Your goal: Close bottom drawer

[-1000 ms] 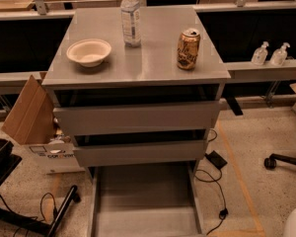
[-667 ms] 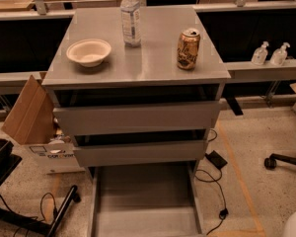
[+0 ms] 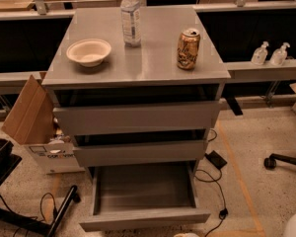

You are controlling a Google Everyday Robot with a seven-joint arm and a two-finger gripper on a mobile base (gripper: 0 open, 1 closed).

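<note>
The bottom drawer (image 3: 144, 218) is the lowest of three grey handleless drawers and is pulled out toward me. Its flat grey tray (image 3: 144, 186) holds nothing. The middle drawer (image 3: 140, 152) and top drawer (image 3: 137, 116) above it stand slightly out. Of my gripper (image 3: 187, 235) only a small pale tip shows, at the bottom edge of the camera view just in front of the bottom drawer's front panel.
On the cabinet top (image 3: 153, 65) stand a paper bowl (image 3: 89, 52), a water bottle (image 3: 130, 16) and a gold can (image 3: 188, 48). A cardboard box (image 3: 32, 120) is at the left. Cables and a power brick (image 3: 216, 159) lie at the right, by a chair base (image 3: 281, 161).
The bottom drawer has slid partly in. Its front panel, earlier cut off below the view, now shows. The cabinet and the things on top have not moved.
</note>
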